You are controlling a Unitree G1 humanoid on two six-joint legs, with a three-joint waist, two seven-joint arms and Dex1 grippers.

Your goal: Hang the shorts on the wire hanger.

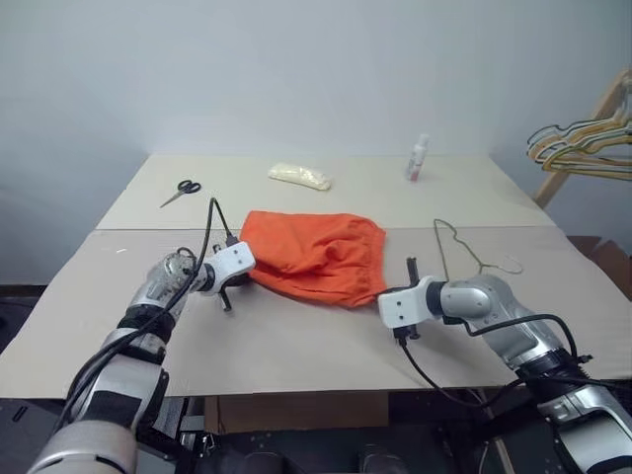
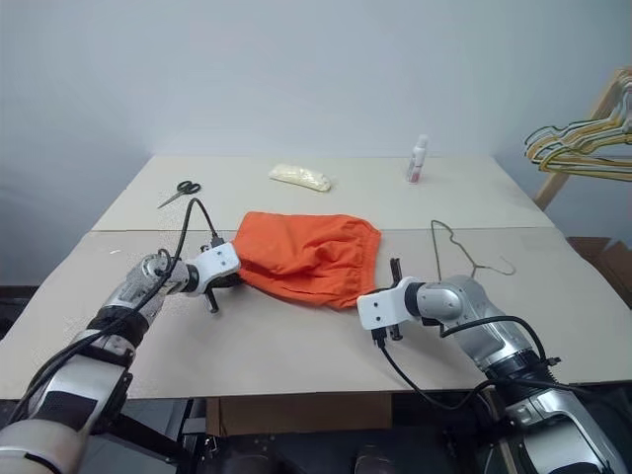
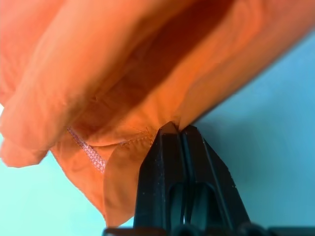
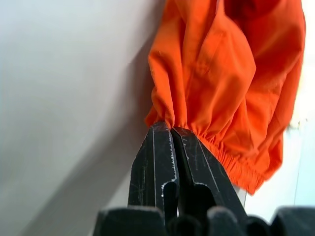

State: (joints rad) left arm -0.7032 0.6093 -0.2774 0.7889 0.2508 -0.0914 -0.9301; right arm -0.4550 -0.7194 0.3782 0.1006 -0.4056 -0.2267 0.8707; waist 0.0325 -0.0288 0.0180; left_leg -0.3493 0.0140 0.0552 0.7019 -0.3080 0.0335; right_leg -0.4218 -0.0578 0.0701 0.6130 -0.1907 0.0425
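Note:
The orange shorts (image 1: 316, 254) lie bunched in the middle of the table. My left gripper (image 1: 248, 277) is at their left edge, shut on a pinch of hem fabric (image 3: 147, 140). My right gripper (image 1: 383, 296) is at their near right corner, shut on the gathered elastic waistband (image 4: 170, 123). The wire hanger (image 1: 457, 249) lies flat on the table just right of the shorts, beyond my right gripper, with nothing touching it.
Scissors (image 1: 180, 191) lie at the far left of the table (image 1: 296, 346). A pale packet (image 1: 299, 176) and a small bottle (image 1: 418, 158) sit near the far edge. A bunch of coloured hangers (image 1: 583, 143) hangs on a wooden rack off the table's right side.

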